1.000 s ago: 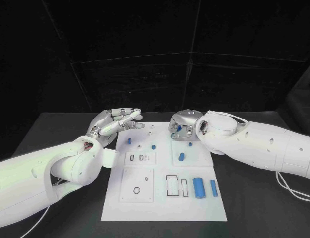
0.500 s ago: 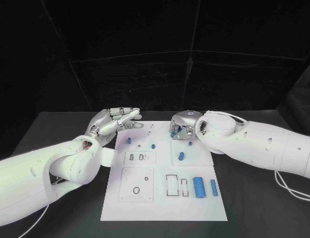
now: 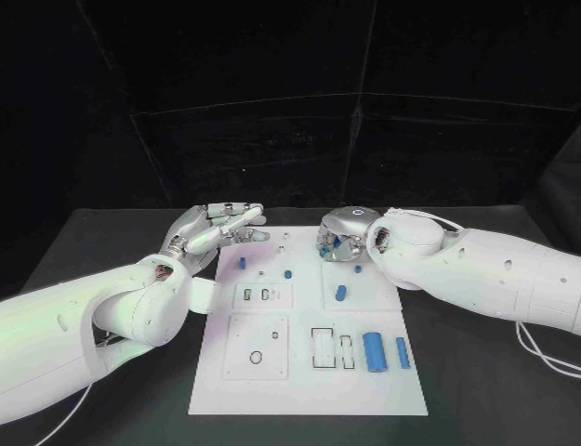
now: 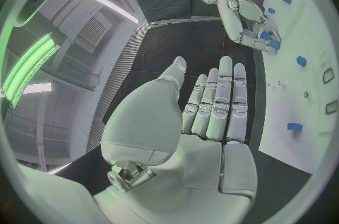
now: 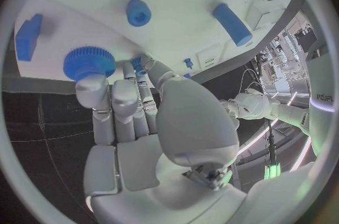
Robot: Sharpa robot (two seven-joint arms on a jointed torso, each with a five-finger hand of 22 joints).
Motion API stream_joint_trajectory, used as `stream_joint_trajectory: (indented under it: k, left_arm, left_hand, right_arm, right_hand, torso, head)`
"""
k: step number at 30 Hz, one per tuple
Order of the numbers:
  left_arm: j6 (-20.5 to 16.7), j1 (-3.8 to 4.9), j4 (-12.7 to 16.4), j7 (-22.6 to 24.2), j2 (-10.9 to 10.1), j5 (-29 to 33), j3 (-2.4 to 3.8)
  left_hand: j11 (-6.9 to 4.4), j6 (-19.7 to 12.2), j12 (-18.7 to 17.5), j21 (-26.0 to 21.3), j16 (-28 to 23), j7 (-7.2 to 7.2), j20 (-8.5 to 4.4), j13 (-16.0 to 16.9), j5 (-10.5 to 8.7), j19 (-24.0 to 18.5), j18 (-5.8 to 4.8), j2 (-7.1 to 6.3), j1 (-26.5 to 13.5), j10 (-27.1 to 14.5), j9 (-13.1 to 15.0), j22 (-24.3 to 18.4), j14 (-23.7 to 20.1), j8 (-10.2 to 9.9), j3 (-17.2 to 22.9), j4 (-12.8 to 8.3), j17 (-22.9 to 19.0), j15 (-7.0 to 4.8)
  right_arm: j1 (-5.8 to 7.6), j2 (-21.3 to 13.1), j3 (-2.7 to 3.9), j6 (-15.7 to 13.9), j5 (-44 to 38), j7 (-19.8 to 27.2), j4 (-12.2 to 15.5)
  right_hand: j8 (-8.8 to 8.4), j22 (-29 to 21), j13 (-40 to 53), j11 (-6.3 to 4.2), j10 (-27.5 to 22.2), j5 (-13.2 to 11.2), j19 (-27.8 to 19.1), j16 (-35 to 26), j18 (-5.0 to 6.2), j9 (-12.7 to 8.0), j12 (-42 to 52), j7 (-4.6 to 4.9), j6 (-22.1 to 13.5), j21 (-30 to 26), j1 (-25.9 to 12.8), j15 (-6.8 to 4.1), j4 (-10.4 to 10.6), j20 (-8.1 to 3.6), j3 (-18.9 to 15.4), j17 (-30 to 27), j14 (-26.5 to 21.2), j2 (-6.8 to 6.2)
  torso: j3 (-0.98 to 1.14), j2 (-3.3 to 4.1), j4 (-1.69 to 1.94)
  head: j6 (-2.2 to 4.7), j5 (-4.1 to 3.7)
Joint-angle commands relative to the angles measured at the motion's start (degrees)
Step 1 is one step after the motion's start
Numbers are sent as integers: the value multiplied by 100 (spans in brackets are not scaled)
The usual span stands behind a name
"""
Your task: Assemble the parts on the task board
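1. My two arms are white; my left hand (image 3: 217, 226) is white with silver joints and my right hand (image 3: 341, 236) is silver with a metallic sheen.
2. The task board (image 3: 304, 386) is plain white, with thin black outlines round its slots.
3. The desk (image 3: 505, 409) is black, and the backdrop behind it is black too.
4. The parts are blue: a toothed blue gear (image 5: 89, 62) at my right fingertips, a small blue ring (image 5: 138, 12), a blue cylinder (image 5: 232, 24) and a blue block (image 5: 27, 36).
5. Nearer me, a thick blue cylinder (image 3: 372, 351) and a thinner blue one (image 3: 402, 352) lie on the white.
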Motion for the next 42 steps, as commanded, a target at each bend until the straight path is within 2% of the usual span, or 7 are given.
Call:
stream_joint_trajectory:
  k: [1,9,13,20,24,34,42]
  left_arm:
    - [80,11,6,10,-4,5,5]
    - [114,24,-3,-13,-12,5,5]
    - [45,29,-14,26,5,6,5]
    - [28,32,-41,43,47,48,4]
    - [14,45,-21,49,42,64,4]
    - [-41,80,50,60,31,73,4]
    - [-42,96,54,51,28,74,4]
  left_hand:
    - [-5,36,-34,-22,-22,30,-2,-9,-14,42,86,51,7,28,-7,-12,-44,-32,-19,-24,10,5]
    - [-4,35,-54,-37,-27,28,-2,-13,-14,52,86,81,41,21,-9,-24,-51,-44,-25,-57,27,5]
    - [-2,39,-62,-53,-43,31,1,-15,-14,45,82,90,37,23,-8,-34,-77,-49,-41,-64,33,12]
    - [-1,42,-66,-62,-50,31,4,-15,-14,41,81,93,34,26,-8,-39,-90,-51,-52,-67,36,16]
    - [0,44,-67,-66,-53,32,5,-15,-14,40,81,95,32,28,-7,-42,-95,-51,-56,-68,38,17]
    - [-1,50,-68,-71,-55,31,5,-15,-14,39,82,106,35,34,-6,-46,-97,-51,-59,-72,42,17]
    - [-1,50,-68,-71,-55,31,5,-15,-14,39,82,106,35,34,-6,-46,-97,-51,-59,-72,42,17]
  right_arm:
    - [11,-39,6,-638,193,205,110]
    - [17,4,12,-910,487,-228,202]
    - [34,173,15,-1033,522,-400,31]
    - [49,566,17,-1205,603,-457,-393]
    - [54,736,18,-1186,636,-455,-519]
    - [66,937,18,-1121,606,-590,-681]
    - [85,973,19,-1104,575,-636,-725]
  right_hand:
    - [21,150,41,-24,103,39,61,101,-83,37,-1,-10,97,128,52,-50,22,-5,202,82,150,7]
    - [-1,247,57,-32,138,-12,58,196,-95,38,-38,-14,131,214,-53,-48,105,-3,355,156,137,-60]
    - [-18,276,61,-30,138,12,53,235,-97,36,-60,-13,130,243,-102,-47,150,-1,417,184,133,-98]
    - [-40,320,64,-26,132,16,53,293,-102,34,-82,-11,123,281,-188,-42,228,5,468,233,133,-158]
    - [-50,337,64,-23,123,8,53,305,-104,32,-92,-10,115,297,-218,-39,260,7,491,238,130,-181]
    - [-70,348,62,-14,97,-13,46,331,-105,27,-108,-4,96,311,-262,-32,308,13,520,256,126,-225]
    - [-74,354,61,-13,91,-16,47,342,-106,26,-110,-4,91,316,-267,-31,315,14,526,267,127,-237]
  torso:
    - [-2,8,9]
    - [-3,26,8]
    - [1,36,33]
    - [-20,53,88]
    - [-13,82,78]
    - [-36,147,147]
    - [-44,182,164]
  head:
    - [14,9]
    - [63,37]
    - [85,37]
    - [108,-4]
    - [142,29]
    - [155,19]
    - [153,16]
